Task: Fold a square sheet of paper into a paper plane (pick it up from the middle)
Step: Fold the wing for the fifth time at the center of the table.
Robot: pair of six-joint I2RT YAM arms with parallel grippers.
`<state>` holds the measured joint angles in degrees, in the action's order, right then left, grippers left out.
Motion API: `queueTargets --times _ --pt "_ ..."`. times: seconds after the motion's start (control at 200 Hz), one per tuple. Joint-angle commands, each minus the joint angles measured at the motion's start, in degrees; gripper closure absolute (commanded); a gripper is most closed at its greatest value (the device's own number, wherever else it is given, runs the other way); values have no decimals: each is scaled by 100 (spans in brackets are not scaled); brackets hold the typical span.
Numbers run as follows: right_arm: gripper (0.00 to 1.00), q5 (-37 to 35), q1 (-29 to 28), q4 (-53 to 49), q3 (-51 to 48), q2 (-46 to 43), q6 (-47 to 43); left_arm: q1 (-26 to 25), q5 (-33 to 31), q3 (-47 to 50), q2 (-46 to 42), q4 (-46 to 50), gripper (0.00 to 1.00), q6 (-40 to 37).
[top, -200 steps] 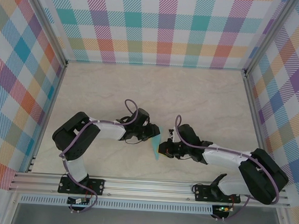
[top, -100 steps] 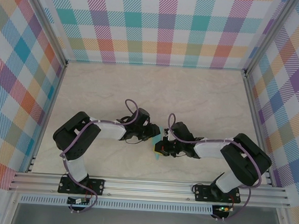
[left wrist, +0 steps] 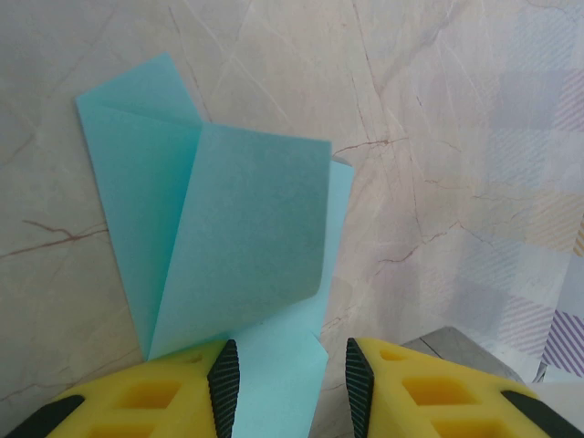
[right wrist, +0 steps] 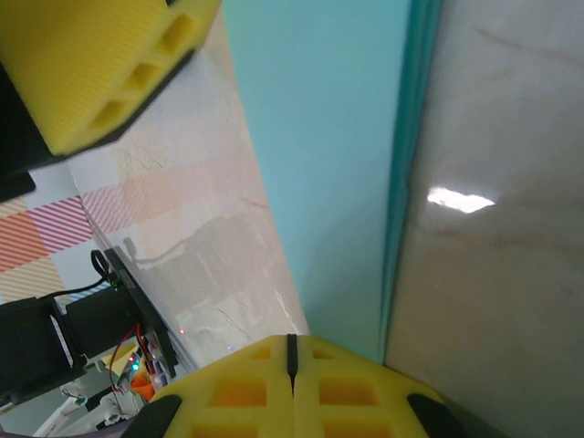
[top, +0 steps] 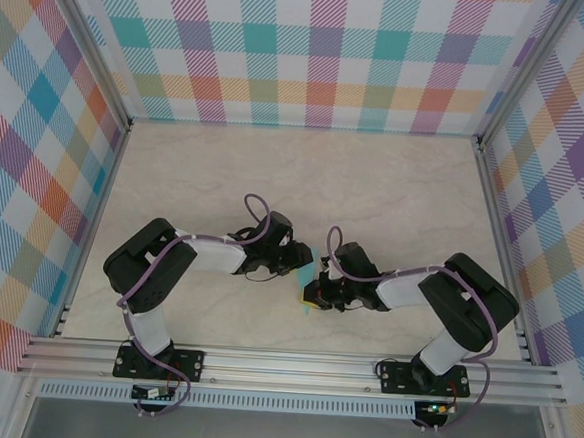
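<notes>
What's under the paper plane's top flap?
A paler cyan layer of the paper plane peeks out beneath it, lying on the marble table. Anything beneath that layer is covered.

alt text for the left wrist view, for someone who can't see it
A light cyan paper plane, partly folded with one flap lying over its middle, rests on a marbled table. At the bottom edge the yellow left gripper straddles the paper's near end, its jaws apart.
</notes>
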<state>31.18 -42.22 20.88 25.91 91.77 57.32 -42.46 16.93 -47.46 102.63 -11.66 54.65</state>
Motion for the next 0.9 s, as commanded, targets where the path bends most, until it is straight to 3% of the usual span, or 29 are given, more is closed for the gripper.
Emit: queueTargets --times 0.0,0.165,0.33,0.545,0.72,0.895 --pt "99 201 -107 -813 -183 -320 -262 -64 -331 223 534 453 61 -8" --pt "97 -108 -103 -1371 -190 -248 -449 -66 -313 228 555 427 61 -3" --pt "100 5 -111 -1127 -250 69 -284 -67 -313 211 548 423 61 17" --pt "99 -246 -111 -1904 223 -625 -536 -69 -289 210 556 443 61 10" --pt "98 -374 -116 -1690 555 -880 -477 -69 -287 220 556 427 61 19" --pt "98 -529 -93 -1281 756 -531 -379 -63 -244 205 565 375 61 37"
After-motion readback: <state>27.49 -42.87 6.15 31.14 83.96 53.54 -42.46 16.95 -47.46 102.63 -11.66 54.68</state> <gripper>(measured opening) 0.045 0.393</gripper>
